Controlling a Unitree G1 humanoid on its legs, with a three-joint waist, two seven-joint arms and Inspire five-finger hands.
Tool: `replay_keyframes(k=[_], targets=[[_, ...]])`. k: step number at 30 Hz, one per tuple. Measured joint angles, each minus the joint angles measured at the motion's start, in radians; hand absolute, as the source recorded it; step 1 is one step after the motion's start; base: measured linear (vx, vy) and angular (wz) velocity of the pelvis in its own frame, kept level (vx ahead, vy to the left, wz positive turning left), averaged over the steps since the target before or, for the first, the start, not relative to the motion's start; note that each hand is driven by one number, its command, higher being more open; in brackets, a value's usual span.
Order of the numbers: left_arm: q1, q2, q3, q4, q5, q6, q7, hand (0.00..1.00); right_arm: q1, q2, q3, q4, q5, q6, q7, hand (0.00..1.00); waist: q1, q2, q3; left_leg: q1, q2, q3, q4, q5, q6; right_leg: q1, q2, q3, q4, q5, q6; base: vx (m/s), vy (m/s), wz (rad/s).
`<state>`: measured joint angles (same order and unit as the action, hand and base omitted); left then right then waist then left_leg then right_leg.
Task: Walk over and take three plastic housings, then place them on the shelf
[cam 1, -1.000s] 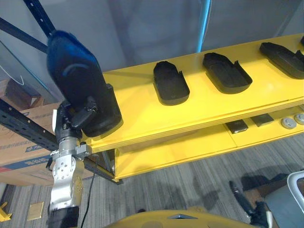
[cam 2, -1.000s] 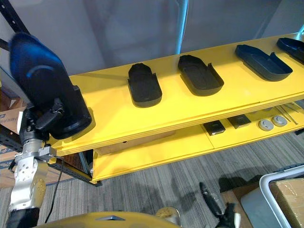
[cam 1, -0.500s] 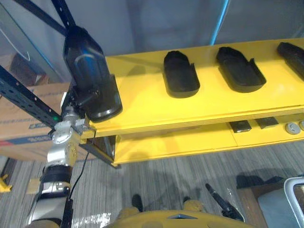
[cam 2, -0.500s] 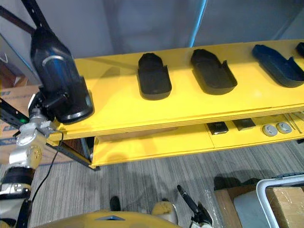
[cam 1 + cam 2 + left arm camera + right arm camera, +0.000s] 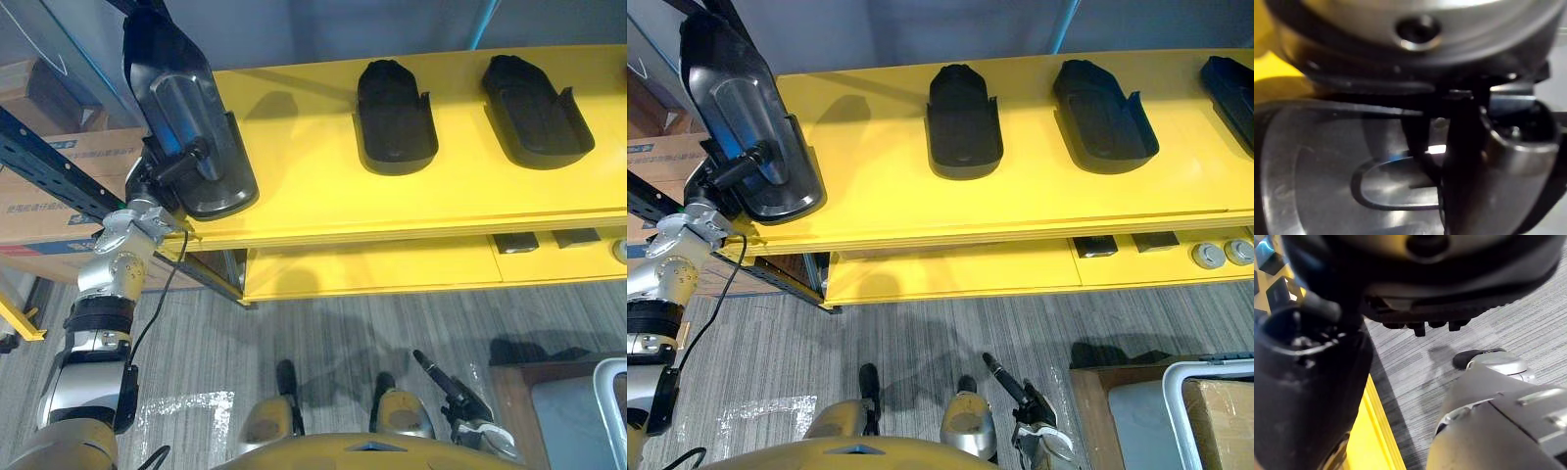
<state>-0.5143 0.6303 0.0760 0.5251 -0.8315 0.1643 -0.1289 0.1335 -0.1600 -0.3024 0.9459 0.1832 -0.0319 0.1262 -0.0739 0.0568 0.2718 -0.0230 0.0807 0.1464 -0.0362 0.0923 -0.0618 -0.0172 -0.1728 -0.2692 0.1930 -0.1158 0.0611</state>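
A black plastic housing (image 5: pixel 181 108) stands tilted at the left end of the yellow shelf (image 5: pixel 323 211), with its lower end on the board near the front corner. My left hand (image 5: pixel 157 181) is shut on that lower end. In the left wrist view its thumb (image 5: pixel 1464 166) lies across the housing's glossy face (image 5: pixel 1322 181). Two more housings (image 5: pixel 395 117) (image 5: pixel 534 108) lie flat further right on the shelf, and a third (image 5: pixel 1229 88) shows at the right edge. My right hand (image 5: pixel 1019 392) hangs low over the floor with its fingers relaxed and nothing in it.
The lower yellow shelf holds small black pads (image 5: pixel 1095 246) and round silver discs (image 5: pixel 1205 255). Cardboard boxes (image 5: pixel 59 176) and a dark blue rack beam (image 5: pixel 44 157) stand at the left. A white bin (image 5: pixel 1200 392) sits on the grey carpet at the lower right.
The whole picture has shifted as the camera moved, and the shelf now shows more from above. My left hand still holds the housing at the shelf's left end.
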Motion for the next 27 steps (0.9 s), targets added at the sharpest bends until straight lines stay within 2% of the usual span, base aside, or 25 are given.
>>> replay_keyframes(k=[3,7,12,19,27], targets=[[-0.029,0.017,-0.024,0.034,-0.031,0.049,-0.044,0.0,0.022,0.0,-0.001,-0.001,0.0,0.001,0.005,1.0,0.014,0.013,0.006,0.008,0.001,0.008,-0.008,0.003,-0.001,0.001,0.0,0.005,0.003,0.001,0.0,0.0,0.003,-0.04],[-0.039,0.047,-0.04,0.067,-0.065,0.102,-0.093,0.0,0.032,0.0,-0.001,-0.001,-0.001,0.004,0.016,1.0,0.013,0.019,0.007,0.02,0.004,0.032,-0.023,0.008,-0.003,-0.001,-0.001,0.012,0.015,-0.002,0.0,-0.01,0.003,-0.05],[-0.044,0.054,-0.043,0.074,-0.067,0.144,-0.105,0.0,0.056,0.0,-0.004,-0.012,-0.002,0.004,0.017,1.0,0.016,0.025,0.009,0.034,0.005,0.069,-0.039,0.007,-0.008,-0.001,-0.004,0.024,0.016,-0.001,0.002,-0.01,0.013,-0.06],[-0.061,0.054,-0.045,0.107,-0.066,0.153,-0.117,0.0,0.059,0.01,-0.023,-0.013,-0.001,0.004,0.019,1.0,0.016,0.034,0.013,0.035,0.008,0.093,-0.038,0.01,-0.011,-0.001,-0.006,0.024,0.015,0.0,0.004,0.0,0.0,0.0],[-0.103,0.056,-0.044,0.134,-0.056,0.161,-0.114,0.0,0.058,0.009,-0.026,-0.013,0.001,0.004,0.017,1.0,0.016,0.033,0.014,0.011,0.022,0.121,-0.037,0.016,-0.007,-0.034,0.0,0.028,0.03,-0.001,0.003,-0.02,-0.003,0.03]])
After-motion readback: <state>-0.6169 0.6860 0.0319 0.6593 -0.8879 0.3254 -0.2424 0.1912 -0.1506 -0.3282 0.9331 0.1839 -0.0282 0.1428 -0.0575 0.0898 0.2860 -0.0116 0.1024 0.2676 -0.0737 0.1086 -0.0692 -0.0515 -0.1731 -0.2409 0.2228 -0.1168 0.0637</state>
